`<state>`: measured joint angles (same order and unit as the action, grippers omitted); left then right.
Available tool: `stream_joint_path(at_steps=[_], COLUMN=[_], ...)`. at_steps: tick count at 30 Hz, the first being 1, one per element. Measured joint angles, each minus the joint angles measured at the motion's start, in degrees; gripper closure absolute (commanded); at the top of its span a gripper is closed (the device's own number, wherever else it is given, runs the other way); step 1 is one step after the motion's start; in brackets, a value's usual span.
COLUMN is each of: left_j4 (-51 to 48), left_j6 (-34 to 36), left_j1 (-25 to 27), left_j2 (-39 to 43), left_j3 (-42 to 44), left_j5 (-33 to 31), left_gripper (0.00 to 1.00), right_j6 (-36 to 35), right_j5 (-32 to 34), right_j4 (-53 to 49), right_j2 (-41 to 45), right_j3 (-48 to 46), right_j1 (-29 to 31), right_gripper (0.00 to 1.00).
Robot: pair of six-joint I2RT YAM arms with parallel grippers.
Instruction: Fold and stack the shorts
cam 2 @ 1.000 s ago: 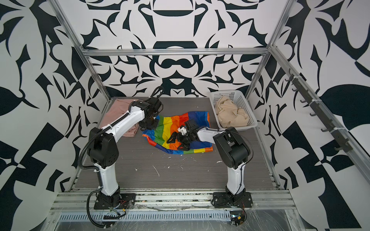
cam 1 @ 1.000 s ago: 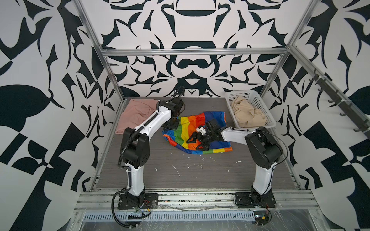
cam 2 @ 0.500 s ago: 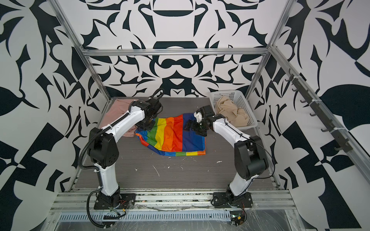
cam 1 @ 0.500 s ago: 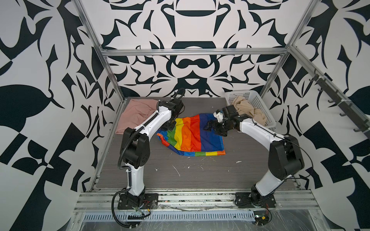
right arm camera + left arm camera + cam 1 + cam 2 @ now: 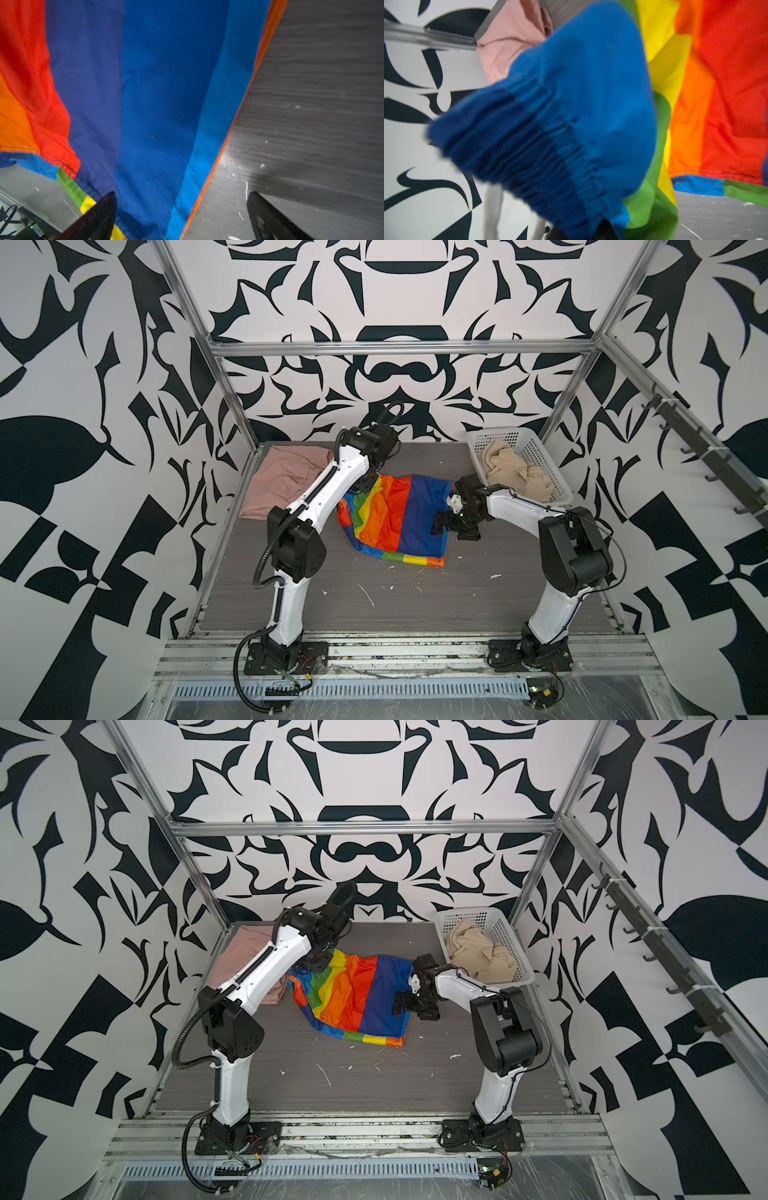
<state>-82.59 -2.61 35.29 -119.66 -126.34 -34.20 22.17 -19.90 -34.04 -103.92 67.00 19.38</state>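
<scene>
Grey flecked tabletop [image 5: 415, 605] bears rainbow shorts [image 5: 390, 518] between patterned walls [image 5: 83, 364].

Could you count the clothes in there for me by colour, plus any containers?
Salmon-pink cloth shorts: 1
Rainbow-striped shiny shorts: 1
Beige cloth shorts: 1
White perforated plastic basket: 1
Total: 4

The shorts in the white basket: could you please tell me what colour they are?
Plain beige; the beige shorts show best in both top views.
</scene>
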Motion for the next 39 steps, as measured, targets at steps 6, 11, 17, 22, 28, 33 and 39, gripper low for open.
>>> stream_joint_path(at_steps=[6,11,17,22,28,33,39], left_j4=[-5.05,-4.35,0.57,8.94,16.50,21.44,27.80], left_j6=[-2.73,-6.23,-11.13,-15.08,-18.43,-19.89,-20.48], left_j1=[4.22,5.68,5.77,5.60,5.55,5.35,4.94], left_j2=[-8.28,-10.71,-10.71,-10.71,-13.00,-13.81,-12.44], left_j3=[-11.21,-15.26,-14.56,-8.48,-4.13,-1.86,1.75], left_j5=[3.41,13.51,26.38,35.56,42.66,47.10,49.66], left_gripper=[1.00,1.00,1.00,0.94,0.83,0.71,0.01], right_j6=[0.44,1.05,1.90,2.58,3.19,3.19,3.13], right_j5=[-0.20,-0.87,-1.84,-2.91,-4.31,-4.44,-4.26], right_j4=[1.36,2.75,4.31,6.36,8.61,8.70,3.76], right_j2=[-1.79,-2.23,-2.43,-2.40,-1.90,-0.74,5.11], right_j3=[0.96,1.29,1.20,0.52,-0.55,-1.75,-3.17], right_j1=[1.49,2.40,2.62,2.89,2.89,2.89,1.97], right_gripper=[0.00,0.00,0.00,0.00,0.00,0.00,0.00])
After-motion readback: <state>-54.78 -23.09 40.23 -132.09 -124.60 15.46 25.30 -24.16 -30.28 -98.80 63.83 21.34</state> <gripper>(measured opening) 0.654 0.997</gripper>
